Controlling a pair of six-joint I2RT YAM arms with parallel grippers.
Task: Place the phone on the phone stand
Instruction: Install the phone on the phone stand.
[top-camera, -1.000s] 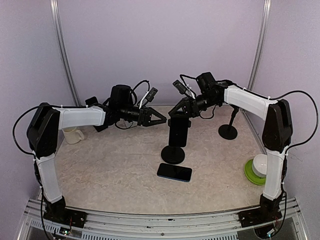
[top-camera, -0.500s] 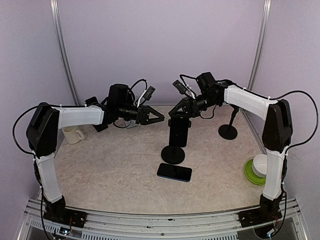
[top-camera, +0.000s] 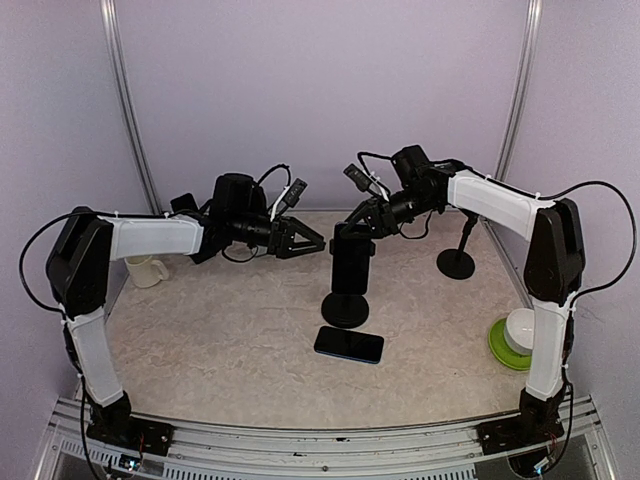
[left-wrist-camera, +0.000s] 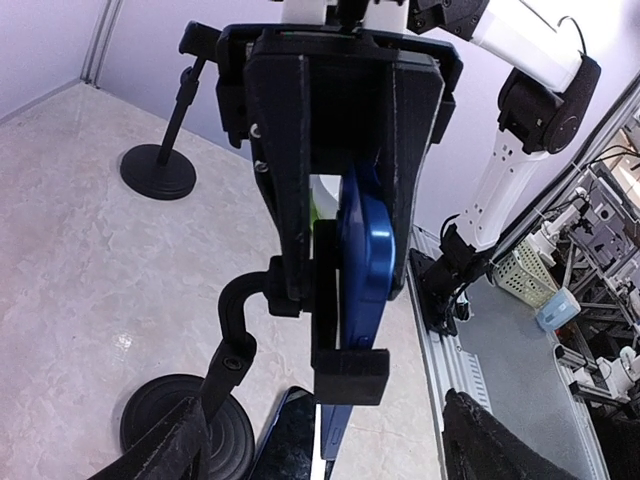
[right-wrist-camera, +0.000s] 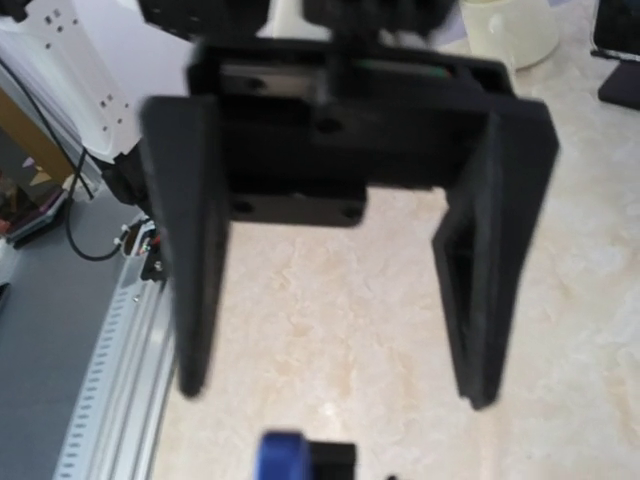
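Left hand (top-camera: 307, 247) spread wide — right hand (top-camera: 352, 229) slightly parted above the phone (left-wrist-camera: 362, 250) on its stand (top-camera: 345, 308).

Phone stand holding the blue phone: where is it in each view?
Top external: phone stand, table centre.
Left wrist: phone stand mid-frame, blue phone in it.
Right wrist: unclear; blurred blue edge at bottom, perhaps that phone.
Shared landmark: marbled tabletop, in all three.
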